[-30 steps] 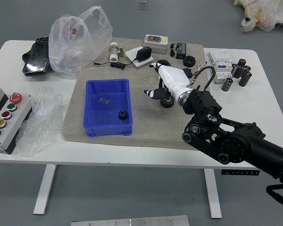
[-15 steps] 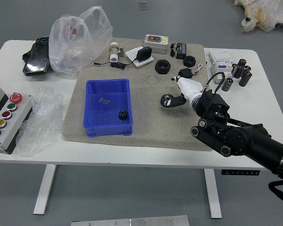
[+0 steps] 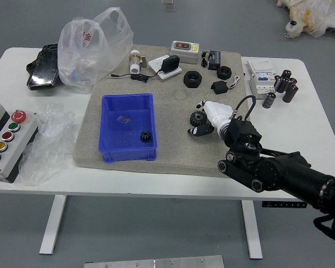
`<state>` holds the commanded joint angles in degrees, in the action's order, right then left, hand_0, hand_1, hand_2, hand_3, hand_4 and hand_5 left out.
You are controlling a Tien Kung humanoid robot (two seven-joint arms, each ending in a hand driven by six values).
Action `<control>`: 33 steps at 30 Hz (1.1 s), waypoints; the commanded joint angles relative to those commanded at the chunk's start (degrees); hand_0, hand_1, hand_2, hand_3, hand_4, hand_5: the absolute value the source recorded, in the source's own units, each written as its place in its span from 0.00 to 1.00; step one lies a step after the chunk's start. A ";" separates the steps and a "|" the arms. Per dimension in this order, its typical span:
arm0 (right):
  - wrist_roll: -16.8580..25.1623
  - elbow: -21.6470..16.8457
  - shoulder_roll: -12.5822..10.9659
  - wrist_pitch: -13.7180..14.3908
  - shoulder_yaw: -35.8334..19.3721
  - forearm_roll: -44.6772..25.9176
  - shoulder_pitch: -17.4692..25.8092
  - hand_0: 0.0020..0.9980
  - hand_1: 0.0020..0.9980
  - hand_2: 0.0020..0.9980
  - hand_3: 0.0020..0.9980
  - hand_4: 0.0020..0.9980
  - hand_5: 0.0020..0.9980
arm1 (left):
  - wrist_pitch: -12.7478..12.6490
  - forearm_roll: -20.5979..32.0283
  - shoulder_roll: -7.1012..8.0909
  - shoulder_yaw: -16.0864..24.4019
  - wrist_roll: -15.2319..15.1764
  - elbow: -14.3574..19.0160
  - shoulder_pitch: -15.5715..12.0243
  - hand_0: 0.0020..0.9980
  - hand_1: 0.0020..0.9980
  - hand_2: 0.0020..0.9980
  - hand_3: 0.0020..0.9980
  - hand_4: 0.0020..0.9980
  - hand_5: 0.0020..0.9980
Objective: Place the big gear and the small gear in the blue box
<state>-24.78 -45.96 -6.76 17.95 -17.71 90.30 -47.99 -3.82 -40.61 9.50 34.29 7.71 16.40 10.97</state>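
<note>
Grey mat (image 3: 176,142) lies open between box (image 3: 123,155) and gear (image 3: 198,118) beside seemingly spread right hand (image 3: 218,115).

Bright even light, soft faint shadows, mostly sharp

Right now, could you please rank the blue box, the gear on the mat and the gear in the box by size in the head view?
1. Blue box
2. Gear on the mat
3. Gear in the box

I can read one red character, 金 (image 3: 87,38), on the clear plastic bag (image 3: 108,51). From my feed, the print on the grey box (image 3: 184,52) and small black box (image 3: 214,60) is too small to make out.
</note>
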 joint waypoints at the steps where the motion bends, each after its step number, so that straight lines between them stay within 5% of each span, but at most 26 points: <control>1: -0.21 -0.17 -0.13 0.20 -0.03 0.51 0.02 0.62 0.54 0.49 0.61 0.45 0.04 | 0.00 0.00 0.01 0.01 0.01 0.00 -0.01 0.68 0.46 0.53 0.74 0.67 0.29; 2: -0.37 -0.32 -0.22 0.37 -0.09 0.93 0.05 0.62 0.54 0.49 0.61 0.45 0.04 | -0.01 0.02 0.01 0.00 0.00 0.00 -0.02 0.68 0.46 0.53 0.74 0.67 0.29; 3: -0.55 -0.45 -0.29 0.49 -0.14 1.41 0.08 0.50 0.42 0.35 0.50 0.31 0.00 | -0.01 0.02 0.01 -0.01 -0.02 -0.01 -0.02 0.68 0.46 0.53 0.74 0.67 0.29; 11: -0.85 -2.75 -1.35 1.73 -2.01 4.81 0.33 0.49 0.41 0.34 0.47 0.29 0.00 | -0.05 0.62 -0.04 -0.57 -0.34 -0.01 0.15 0.68 0.46 0.53 0.74 0.67 0.29; 19: 2.64 -13.08 -4.53 4.32 -9.04 6.42 0.58 0.53 0.42 0.34 0.46 0.29 0.00 | -0.09 0.48 -0.03 -0.30 -0.23 -0.03 -0.04 0.68 0.46 0.53 0.74 0.67 0.29; 25: 12.68 -21.97 -4.81 8.43 -12.00 -4.67 0.82 0.52 0.43 0.35 0.47 0.30 0.00 | -0.11 0.47 -0.04 -0.30 -0.24 -0.01 0.03 0.68 0.46 0.53 0.74 0.67 0.29; 33: 28.72 -27.21 -2.85 4.03 -8.37 -22.54 1.94 0.46 0.42 0.35 0.47 0.32 0.00 | -0.09 0.12 -0.11 0.20 0.09 0.07 -0.02 0.68 0.47 0.53 0.74 0.67 0.29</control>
<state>3.94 -73.17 -9.61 21.98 -26.08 67.75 -46.04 -3.91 -40.50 9.38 34.49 7.80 16.46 10.95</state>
